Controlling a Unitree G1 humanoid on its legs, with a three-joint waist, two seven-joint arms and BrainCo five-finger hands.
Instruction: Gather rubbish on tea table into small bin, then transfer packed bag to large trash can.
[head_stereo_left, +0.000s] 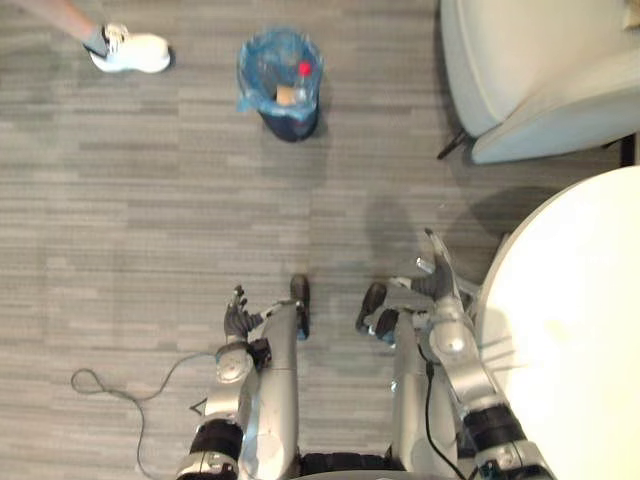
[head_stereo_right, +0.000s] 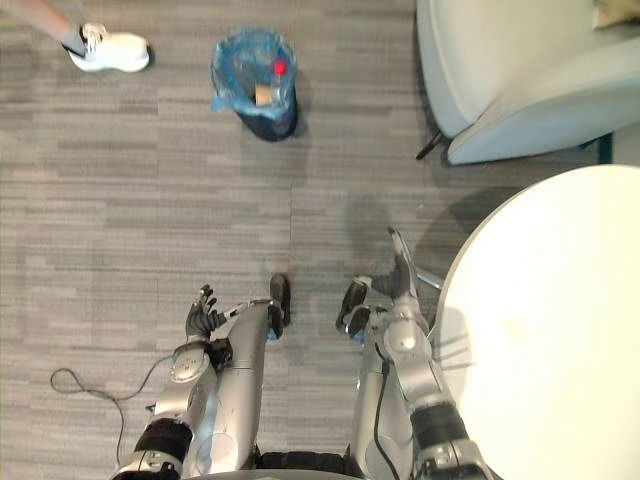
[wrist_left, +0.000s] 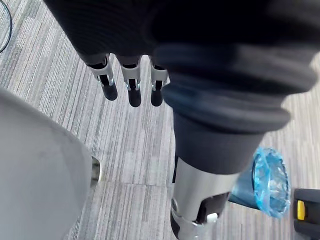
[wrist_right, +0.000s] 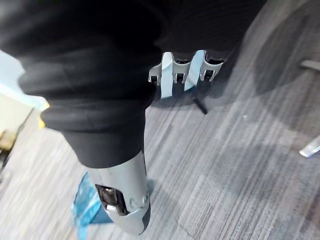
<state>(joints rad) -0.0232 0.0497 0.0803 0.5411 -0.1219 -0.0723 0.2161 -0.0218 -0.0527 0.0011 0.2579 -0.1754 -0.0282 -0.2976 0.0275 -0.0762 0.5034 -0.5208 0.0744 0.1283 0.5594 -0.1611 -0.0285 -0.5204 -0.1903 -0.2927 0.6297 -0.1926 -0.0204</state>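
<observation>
A small dark bin (head_stereo_left: 281, 82) lined with a blue bag stands on the grey floor ahead of me, at mid-left. A red-capped bottle (head_stereo_left: 304, 72) and a brown item lie inside it. The bin's blue rim (wrist_left: 270, 182) also appears in the left wrist view, and the blue bag (wrist_right: 86, 206) in the right wrist view. My left hand (head_stereo_left: 237, 320) hangs low over the floor, fingers (wrist_left: 133, 86) relaxed and holding nothing. My right hand (head_stereo_left: 439, 272) reaches forward beside the white round table (head_stereo_left: 575, 340), fingers (wrist_right: 184, 68) straight and holding nothing.
A pale armchair (head_stereo_left: 540, 70) stands at the far right, its dark leg on the floor near the table. A person's white shoe (head_stereo_left: 130, 50) is at the far left, near the bin. Grey carpet lies between me and the bin.
</observation>
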